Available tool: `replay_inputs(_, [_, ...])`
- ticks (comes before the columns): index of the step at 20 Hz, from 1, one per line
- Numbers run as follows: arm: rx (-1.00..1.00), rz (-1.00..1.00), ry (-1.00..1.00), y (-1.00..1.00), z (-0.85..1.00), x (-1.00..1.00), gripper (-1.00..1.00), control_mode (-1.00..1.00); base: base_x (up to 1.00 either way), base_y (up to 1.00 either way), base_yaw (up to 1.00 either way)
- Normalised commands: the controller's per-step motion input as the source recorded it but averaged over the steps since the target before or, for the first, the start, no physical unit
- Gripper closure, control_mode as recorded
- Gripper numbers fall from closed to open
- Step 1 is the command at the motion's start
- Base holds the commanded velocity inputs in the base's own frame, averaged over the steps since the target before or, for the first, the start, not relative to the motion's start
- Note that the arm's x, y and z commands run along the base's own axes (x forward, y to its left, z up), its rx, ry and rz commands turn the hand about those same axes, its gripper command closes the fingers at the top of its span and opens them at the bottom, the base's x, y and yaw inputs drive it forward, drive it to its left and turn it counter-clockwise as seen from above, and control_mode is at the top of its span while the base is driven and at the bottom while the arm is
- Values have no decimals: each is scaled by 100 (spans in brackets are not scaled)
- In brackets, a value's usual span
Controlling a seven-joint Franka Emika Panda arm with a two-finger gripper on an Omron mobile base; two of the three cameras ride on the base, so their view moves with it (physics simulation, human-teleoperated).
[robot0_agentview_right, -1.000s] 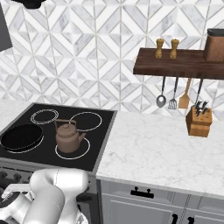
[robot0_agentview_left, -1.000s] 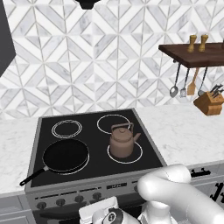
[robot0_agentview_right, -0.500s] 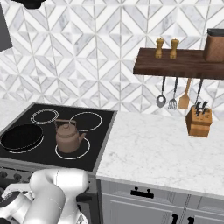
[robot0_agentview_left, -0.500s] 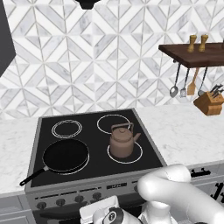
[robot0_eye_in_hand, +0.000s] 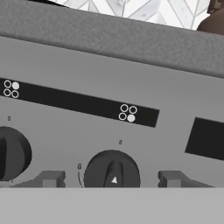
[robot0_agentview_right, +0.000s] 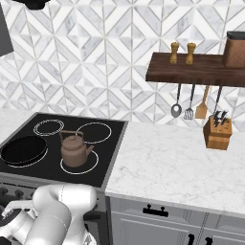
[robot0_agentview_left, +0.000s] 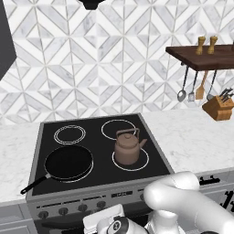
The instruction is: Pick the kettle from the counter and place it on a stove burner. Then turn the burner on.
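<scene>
Kettle (robot0_agentview_left: 128,148) sits upright on the stove burner (robot0_agentview_left: 142,163) at front right of the black glass cooktop (robot0_agentview_left: 100,144), its base inside the thin white ring, spout toward the right in the left base view; same placement confirmed from the right base view, kettle (robot0_agentview_right: 75,149) within the ring (robot0_agentview_right: 91,166). A black frying pan (robot0_agentview_left: 68,162) occupies the front left burner, handle pointing toward the front left corner, well apart from the kettle. Two rear rings are bare. White marble desk (robot0_agentview_right: 177,162) runs to the right of the stove; a knife block (robot0_agentview_right: 217,133) stands on it near the wall, under a dark wooden shelf (robot0_agentview_right: 196,72) with two small shakers (robot0_agentview_right: 183,52) on top and utensils (robot0_agentview_right: 190,103) hanging below. The arm (robot0_agentview_left: 183,201) folds down low in front of the stove's front panel. In the hand view, the pincer (robot0_eye_in_hand: 113,179) is level with a dark round knob (robot0_eye_in_hand: 112,171) on the grey control panel (robot0_eye_in_hand: 87,61), its two grey fingertips (robot0_eye_in_hand: 48,178) standing one on each side of the knob with clear gaps between tips and knob, so the pincer is released and straddles the knob without touching it. The knob's white pointer mark aims upward. A second knob (robot0_eye_in_hand: 11,153) sits at the left edge. A black strip (robot0_eye_in_hand: 78,101) above carries small four-circle burner icons.
</scene>
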Motion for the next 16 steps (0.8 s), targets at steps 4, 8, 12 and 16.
replay_inputs(4, [0, 0, 0, 0, 0, 0, 100, -100, 0, 0, 0])
replay_inputs(8, [0, 0, 0, 0, 0, 0, 100, -100, 0, 0, 0])
replay_inputs(12, [0, 4, -1, 6, 0, 0, 100, -100, 0, 0, 0])
replay_inputs(16, [-13, 14, -1, 34, 0, 0, 100, -100, 0, 0, 0])
